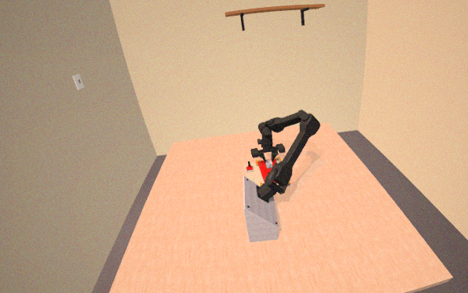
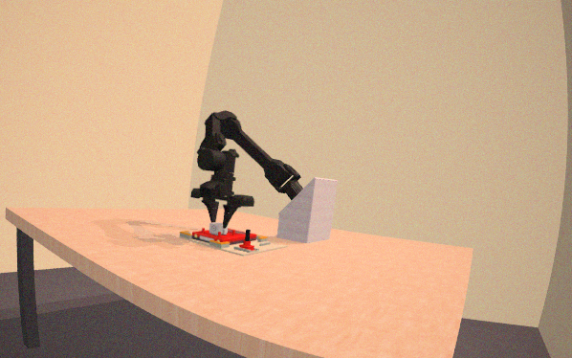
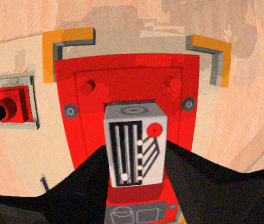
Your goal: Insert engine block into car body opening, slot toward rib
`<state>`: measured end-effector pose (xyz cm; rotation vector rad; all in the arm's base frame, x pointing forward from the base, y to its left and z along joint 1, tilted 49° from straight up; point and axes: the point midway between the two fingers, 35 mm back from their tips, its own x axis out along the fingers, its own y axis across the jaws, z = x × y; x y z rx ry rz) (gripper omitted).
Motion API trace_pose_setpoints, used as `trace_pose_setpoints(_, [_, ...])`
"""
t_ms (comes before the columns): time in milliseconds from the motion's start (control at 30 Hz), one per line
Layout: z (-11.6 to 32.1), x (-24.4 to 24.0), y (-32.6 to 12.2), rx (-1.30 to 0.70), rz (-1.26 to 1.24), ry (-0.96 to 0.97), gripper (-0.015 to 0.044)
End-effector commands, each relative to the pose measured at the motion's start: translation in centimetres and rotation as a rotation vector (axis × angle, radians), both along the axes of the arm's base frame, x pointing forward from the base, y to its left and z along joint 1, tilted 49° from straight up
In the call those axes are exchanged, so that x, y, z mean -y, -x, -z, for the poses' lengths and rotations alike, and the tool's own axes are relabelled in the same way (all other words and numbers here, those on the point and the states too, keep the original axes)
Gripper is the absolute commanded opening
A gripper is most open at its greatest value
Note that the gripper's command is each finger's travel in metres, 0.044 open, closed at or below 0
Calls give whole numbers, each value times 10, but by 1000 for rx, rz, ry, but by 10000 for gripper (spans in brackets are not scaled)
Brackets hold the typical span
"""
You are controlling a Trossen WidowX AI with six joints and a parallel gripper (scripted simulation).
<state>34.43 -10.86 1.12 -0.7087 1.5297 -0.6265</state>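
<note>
The engine block (image 1: pixel 268 164) (image 2: pixel 215 228) (image 3: pixel 154 150) is light grey, with dark stripes and a red dot on the face toward the wrist camera. My gripper (image 1: pixel 269 159) (image 2: pixel 219 225) (image 3: pixel 135 148) is shut on it, one black finger on each side. The red car body (image 1: pixel 263 171) (image 2: pixel 244 234) (image 3: pixel 128 77) lies flat below. The block is over its opening; a dark edge of the opening shows behind the block in the wrist view. The block is down at the red top. How deep its lower end sits, the slot and the rib are hidden.
A red piece with a black upright handle (image 1: pixel 250 168) (image 2: pixel 247 246) (image 3: pixel 17 104) stands beside the car body. Orange and grey corner brackets (image 3: pixel 77 35) (image 3: pixel 224 57) stand around the car body on the cream plate (image 3: pixel 38 142). The grey wedge-shaped arm base (image 1: pixel 261 229) (image 2: pixel 319 211) stands behind.
</note>
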Motion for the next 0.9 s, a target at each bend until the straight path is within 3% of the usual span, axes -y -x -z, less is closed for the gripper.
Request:
trace_pose_setpoints(0, [0,1,0,-3,-4,6,158])
trace_pose_setpoints(867, [4,6,0,-2,-3,6,158])
